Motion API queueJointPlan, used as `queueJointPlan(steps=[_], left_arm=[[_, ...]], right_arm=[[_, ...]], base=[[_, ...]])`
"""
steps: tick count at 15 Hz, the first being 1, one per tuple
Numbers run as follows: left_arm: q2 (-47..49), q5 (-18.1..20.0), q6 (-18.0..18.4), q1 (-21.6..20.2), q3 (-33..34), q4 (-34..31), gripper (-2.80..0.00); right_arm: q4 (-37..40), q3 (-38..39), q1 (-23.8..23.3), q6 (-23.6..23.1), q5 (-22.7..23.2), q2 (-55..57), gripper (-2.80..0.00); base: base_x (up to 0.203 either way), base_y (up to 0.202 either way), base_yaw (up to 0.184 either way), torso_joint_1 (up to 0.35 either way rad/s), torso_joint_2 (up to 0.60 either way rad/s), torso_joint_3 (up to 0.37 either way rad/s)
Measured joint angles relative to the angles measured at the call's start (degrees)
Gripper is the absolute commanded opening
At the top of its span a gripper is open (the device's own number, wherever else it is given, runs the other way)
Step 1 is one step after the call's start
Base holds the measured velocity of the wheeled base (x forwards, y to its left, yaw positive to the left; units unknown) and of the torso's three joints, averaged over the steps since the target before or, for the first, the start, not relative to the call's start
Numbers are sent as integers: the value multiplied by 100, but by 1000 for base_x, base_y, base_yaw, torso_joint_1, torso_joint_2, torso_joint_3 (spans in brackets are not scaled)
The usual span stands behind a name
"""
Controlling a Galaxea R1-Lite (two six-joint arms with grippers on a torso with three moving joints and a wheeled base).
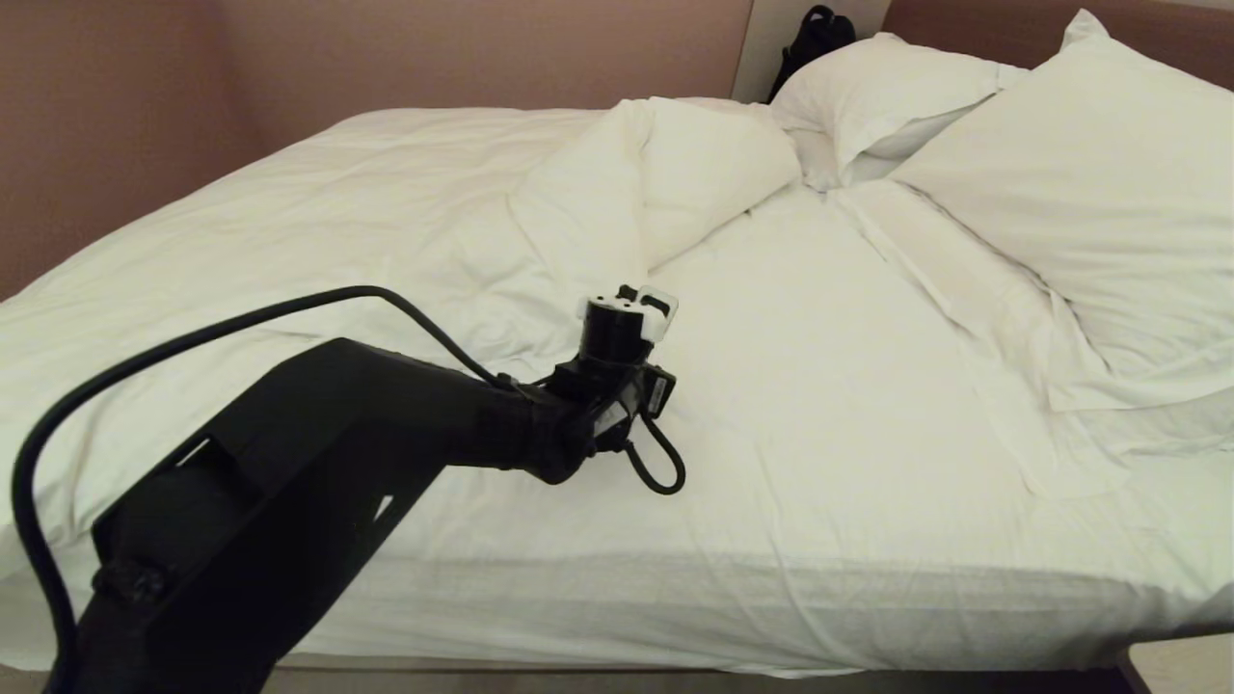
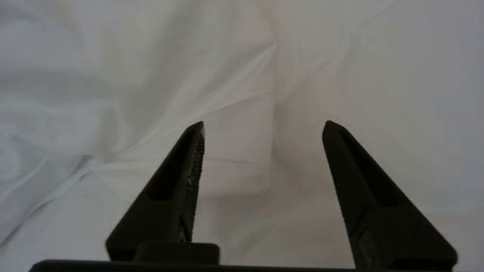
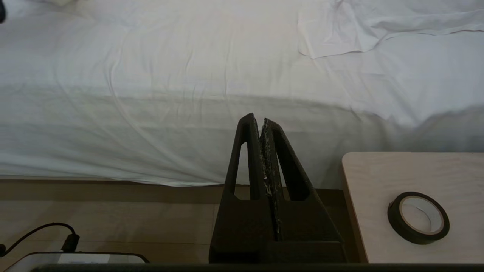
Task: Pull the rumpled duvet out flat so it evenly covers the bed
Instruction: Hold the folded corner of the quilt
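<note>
Your left gripper [image 2: 263,126] hangs over the duvet [image 1: 405,212] with jaws apart, gripping nothing; your right gripper [image 3: 260,121] sits closed beside the bed [image 3: 151,124].

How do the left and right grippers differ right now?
The left gripper stands open over the white duvet, holding nothing; the right gripper is shut and empty. The left is out over the bed; the right is parked low beside it, near a small table. Both have black tapered fingers.
</note>
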State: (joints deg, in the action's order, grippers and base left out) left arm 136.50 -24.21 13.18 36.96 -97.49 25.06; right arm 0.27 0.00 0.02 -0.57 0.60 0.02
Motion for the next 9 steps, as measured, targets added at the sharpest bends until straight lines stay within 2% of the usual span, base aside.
queueJointPlan(steps=[2, 9], left_arm=[[245, -429, 145, 39, -226, 0, 0], [777, -465, 162, 270, -706, -78, 0]], right_arm=[[-1, 0, -7, 0, 0, 0, -280], [0, 0, -3, 0, 0, 0, -280]], base=[[0, 0, 0, 0, 0, 0], [0, 0, 0, 0, 0, 0]])
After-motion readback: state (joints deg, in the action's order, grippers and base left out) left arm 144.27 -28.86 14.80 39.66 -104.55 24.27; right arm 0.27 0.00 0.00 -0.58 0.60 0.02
